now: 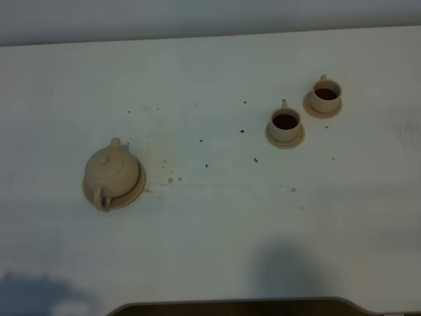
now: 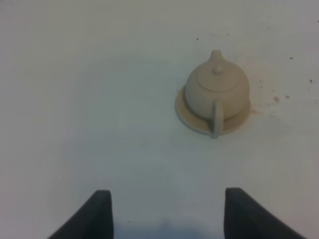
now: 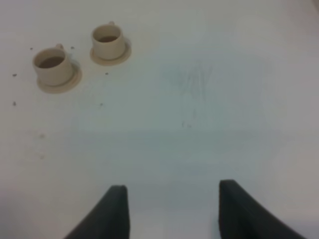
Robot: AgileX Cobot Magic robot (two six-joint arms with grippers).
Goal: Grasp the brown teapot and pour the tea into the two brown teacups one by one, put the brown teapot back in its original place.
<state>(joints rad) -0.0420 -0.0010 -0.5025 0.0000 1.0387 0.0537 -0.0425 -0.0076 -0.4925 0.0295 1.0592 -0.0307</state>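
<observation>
The pale tan teapot (image 1: 113, 170) stands upright on its wide saucer (image 1: 135, 189) at the left of the table, lid on, handle toward the front. It also shows in the left wrist view (image 2: 217, 88). Two small tan teacups, one nearer (image 1: 285, 124) and one farther right (image 1: 325, 96), stand on their saucers and hold dark tea. They show in the right wrist view too, the nearer (image 3: 51, 65) and the farther (image 3: 107, 41). My left gripper (image 2: 167, 211) is open and empty, well short of the teapot. My right gripper (image 3: 172, 211) is open and empty, away from the cups.
The white table (image 1: 210, 230) carries scattered dark specks (image 1: 242, 131) and brown tea stains (image 1: 171, 180) between teapot and cups. The table's front edge (image 1: 230, 304) runs along the bottom of the high view. Neither arm shows in the high view.
</observation>
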